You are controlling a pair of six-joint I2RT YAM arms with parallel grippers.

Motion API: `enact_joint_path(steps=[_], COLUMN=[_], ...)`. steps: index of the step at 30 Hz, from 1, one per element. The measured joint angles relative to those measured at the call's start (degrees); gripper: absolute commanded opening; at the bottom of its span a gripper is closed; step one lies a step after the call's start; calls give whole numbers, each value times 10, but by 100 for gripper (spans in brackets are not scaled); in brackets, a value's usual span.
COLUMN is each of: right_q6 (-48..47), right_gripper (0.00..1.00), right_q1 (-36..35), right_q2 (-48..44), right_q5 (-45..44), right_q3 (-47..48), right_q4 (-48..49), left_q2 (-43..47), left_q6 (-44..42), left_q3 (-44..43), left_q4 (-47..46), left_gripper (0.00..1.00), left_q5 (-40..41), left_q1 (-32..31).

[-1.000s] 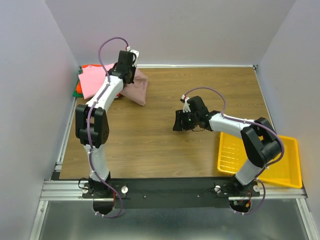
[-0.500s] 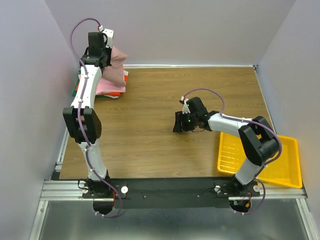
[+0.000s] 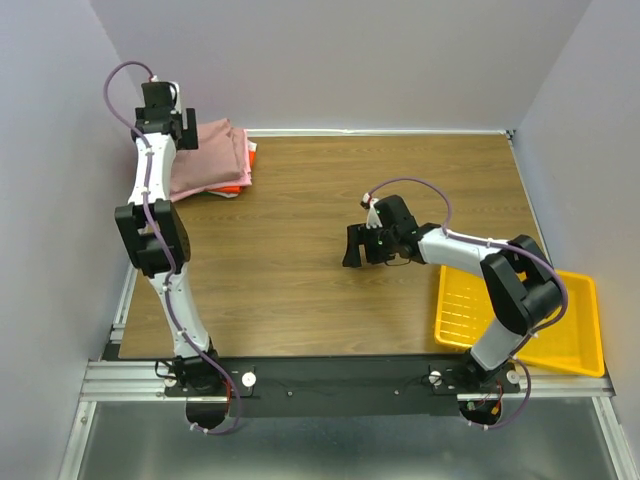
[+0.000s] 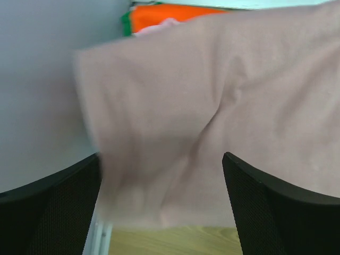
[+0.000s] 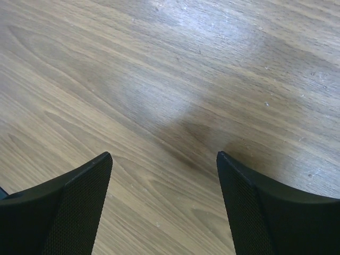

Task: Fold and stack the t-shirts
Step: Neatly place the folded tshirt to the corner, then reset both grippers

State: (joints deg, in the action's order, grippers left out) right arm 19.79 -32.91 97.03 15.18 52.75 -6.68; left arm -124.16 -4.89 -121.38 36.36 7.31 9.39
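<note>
Mauve-pink on top now: released the t-shirt [image 3: 212,158] onto the stack [image 3: 232,189] in the far-left corner, so probably stacked. Spread the left gripper [image 4: 161,180] wide and empty, unlike a second ago when clamped on hanging cloth. Widened the right gripper [image 5: 164,170] too, empty over the table [image 3: 300,220].

Light soft, even, from above; top view crisp, faint shadows on the bench [image 3: 300,260]. My left wrist view: mauve tee [image 4: 212,106] smeared, worst along its left edge. My right wrist view: pale glare on woodgrain, one soft shadow.
</note>
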Motion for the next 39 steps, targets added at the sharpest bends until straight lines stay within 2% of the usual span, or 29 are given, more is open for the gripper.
enact_joint_path(steps=[4, 10, 15, 18, 23, 26, 30, 39], right_q6=[-1, -1, -1, -1, 3, 7, 8, 16], right_gripper=[87, 87, 87, 87, 87, 87, 87, 87], right_q1=[0, 0, 0, 0, 0, 0, 0, 0], right_q2=[-13, -41, -94, -134, -219, -274, -347, -424], right_q5=[0, -17, -58, -99, -187, -242, -315, -408], right_q3=[-3, -10, -23, -36, -85, -113, -141, -201], right_q4=[0, 0, 1, 2, 10, 15, 32, 46], left_q2=[21, 214, 454, 564, 715, 761, 769, 801], left_q6=[42, 109, 166, 205, 268, 298, 315, 305], left_q3=[12, 227, 476, 609, 822, 897, 928, 930], left_q4=[-6, -91, -235, -313, -418, -455, -474, -491], left_gripper=[98, 98, 98, 98, 98, 98, 98, 98], left_q5=[66, 141, 158, 160, 170, 192, 219, 245], left_q1=[4, -51, -177, -253, -393, -464, -498, -503])
